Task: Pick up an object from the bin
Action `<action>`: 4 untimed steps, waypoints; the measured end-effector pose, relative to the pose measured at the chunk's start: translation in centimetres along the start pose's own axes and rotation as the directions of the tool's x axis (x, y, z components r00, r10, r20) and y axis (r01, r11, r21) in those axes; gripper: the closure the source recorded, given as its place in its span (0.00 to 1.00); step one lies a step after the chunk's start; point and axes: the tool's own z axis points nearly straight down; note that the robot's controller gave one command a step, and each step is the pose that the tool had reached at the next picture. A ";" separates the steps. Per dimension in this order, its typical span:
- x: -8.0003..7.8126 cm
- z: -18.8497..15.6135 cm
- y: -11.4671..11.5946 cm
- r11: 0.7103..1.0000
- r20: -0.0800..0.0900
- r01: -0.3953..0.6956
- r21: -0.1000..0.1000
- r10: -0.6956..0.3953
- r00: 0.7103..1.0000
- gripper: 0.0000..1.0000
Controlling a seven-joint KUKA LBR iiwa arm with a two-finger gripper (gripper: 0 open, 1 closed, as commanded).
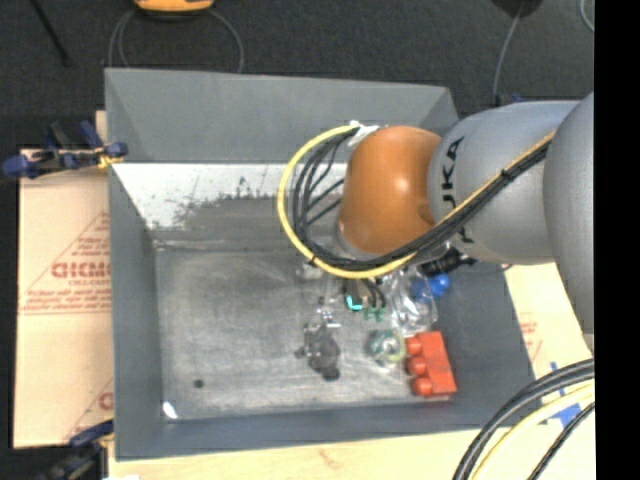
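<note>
Heap [405,318] of small things sits at the right of the bin [130,298]; nothing lifted yet

The left half of the grey floor is bare and scuffed. Near the middle, the gripper [322,350] hangs low, its dark tip at or just above bare floor; I cannot tell whether the jaws are apart or together, and nothing shows between them. Just to its right lies a clear ball [382,346], with a green piece [356,303] a little farther back. Next comes a red block [430,364] near the front wall, touching the ball or just beside it. A blue piece [437,287] lies behind the block. The orange cover [390,188] and the arm [520,188] hang over the back of the heap.

By my judgement the pick is at an early stage: the gripper is down, but gripping and lifting are not yet done.
</note>
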 end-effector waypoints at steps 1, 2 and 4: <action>4.3 4.2 -4.9 0.976 0.001 0.216 0.005 -0.216 0.976 0.00; 4.7 6.8 -4.1 0.985 0.022 0.171 0.003 -0.171 0.985 0.00; 6.1 -8.4 -4.4 0.947 0.014 0.321 0.007 -0.321 0.947 1.00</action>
